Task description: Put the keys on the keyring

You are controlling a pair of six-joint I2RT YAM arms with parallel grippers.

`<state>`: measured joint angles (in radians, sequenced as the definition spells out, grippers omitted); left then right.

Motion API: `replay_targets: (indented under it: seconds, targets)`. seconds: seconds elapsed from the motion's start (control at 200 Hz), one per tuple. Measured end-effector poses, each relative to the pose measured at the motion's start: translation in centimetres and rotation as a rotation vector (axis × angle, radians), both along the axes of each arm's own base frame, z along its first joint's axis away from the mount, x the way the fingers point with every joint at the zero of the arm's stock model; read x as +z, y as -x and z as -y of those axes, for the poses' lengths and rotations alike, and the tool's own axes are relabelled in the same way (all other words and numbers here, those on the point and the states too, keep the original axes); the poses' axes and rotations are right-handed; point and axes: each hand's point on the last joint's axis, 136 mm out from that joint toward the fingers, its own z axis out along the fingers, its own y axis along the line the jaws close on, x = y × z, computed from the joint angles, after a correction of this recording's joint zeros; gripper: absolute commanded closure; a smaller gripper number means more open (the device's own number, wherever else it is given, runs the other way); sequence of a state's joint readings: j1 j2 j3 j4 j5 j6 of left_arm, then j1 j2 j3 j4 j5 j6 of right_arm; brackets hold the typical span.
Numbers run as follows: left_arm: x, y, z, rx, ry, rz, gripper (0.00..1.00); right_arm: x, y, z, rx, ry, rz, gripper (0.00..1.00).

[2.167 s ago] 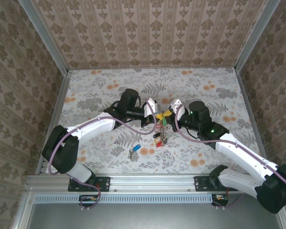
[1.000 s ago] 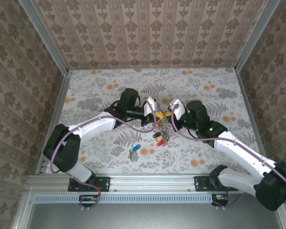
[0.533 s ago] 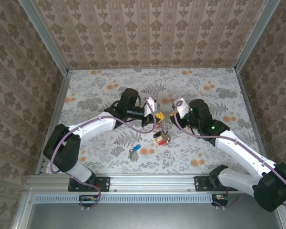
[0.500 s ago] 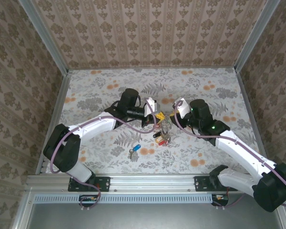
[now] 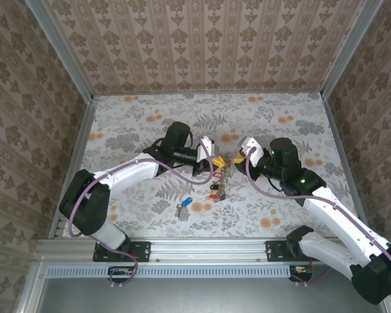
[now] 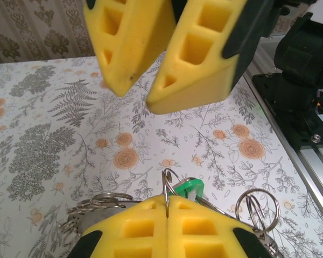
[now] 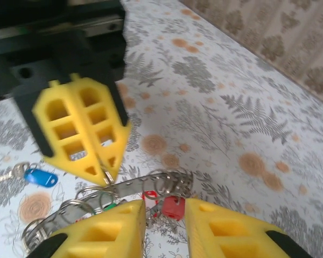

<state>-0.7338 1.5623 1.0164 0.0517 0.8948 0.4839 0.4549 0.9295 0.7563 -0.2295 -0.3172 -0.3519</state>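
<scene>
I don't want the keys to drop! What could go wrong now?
1. The left hand pinches only a thin wire of the keyring at its fingertips, so the bunch might slip out.
2. The blue key lies flat on the table, apart from the ring. The open right hand may struggle to pick up something so small.
3. Both hands are very close together and could bump.

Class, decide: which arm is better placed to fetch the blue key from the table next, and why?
Right. The left fingers are shut on the keyring; the right fingers stand apart and empty, so that arm is probably free to reach the blue key.
</scene>
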Motion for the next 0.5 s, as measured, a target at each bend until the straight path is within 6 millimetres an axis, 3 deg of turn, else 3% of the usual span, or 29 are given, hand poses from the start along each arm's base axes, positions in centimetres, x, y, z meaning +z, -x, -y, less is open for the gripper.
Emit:
replay_targets:
  seconds: [0.5]
  targets:
    - [-0.2, 0.9, -0.1, -0.032, -0.012, -0.020, 1.00, -1.7, 1.3, -2.2, 0.187, 0.014, -0.034, 0.75]
